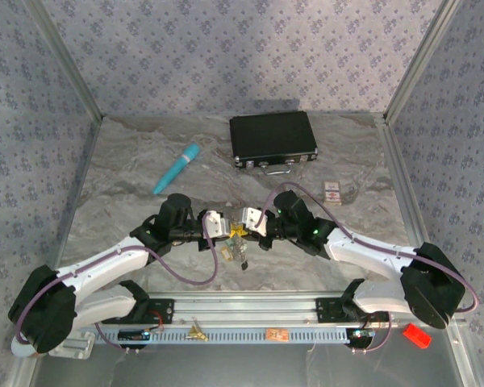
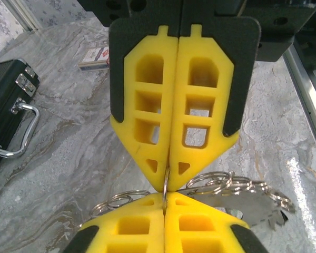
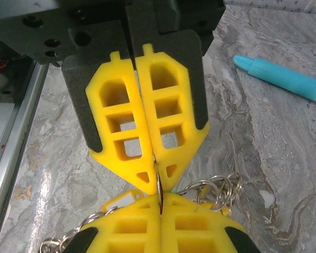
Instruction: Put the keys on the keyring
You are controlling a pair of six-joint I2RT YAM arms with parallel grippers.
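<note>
My left gripper and right gripper meet tip to tip above the table's near middle. Both are shut on the same thin metal split ring, seen edge-on between the yellow fingers. The grey toothed keyring hangs just beside my left fingers, with small split rings linked to it. More split rings and a yellow key tag dangle by my right fingers. The bunch of keys hangs below the two grippers.
A black case with a chrome handle lies at the back. A teal pen lies at the left. A small card box is at the right. An orange object sits at the near right corner.
</note>
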